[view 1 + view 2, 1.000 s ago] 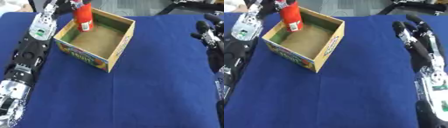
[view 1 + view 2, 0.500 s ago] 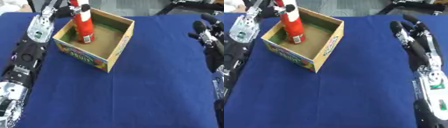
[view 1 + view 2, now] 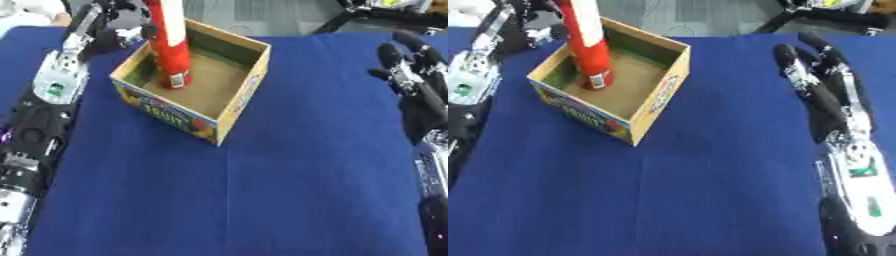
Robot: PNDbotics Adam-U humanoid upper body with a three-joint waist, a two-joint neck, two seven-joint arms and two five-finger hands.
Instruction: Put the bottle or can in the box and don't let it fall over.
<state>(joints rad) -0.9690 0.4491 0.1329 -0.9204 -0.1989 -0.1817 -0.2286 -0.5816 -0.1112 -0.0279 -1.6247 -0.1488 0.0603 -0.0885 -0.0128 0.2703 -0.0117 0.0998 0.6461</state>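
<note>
Red bottle [image 3: 169, 47] stands upright inside the box [image 3: 232, 106], left side; left hand [image 3: 118, 25] is open beside its upper part. Tall, rigid, probably tippy — hold mid-body.

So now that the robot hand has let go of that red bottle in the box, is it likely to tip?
Probably somewhat tippy: the red bottle is tall and narrow, standing on a small base. It looks upright on the flat floor of the box, so it may stay. It stands near the left wall, which would likely catch a lean that way.
</note>
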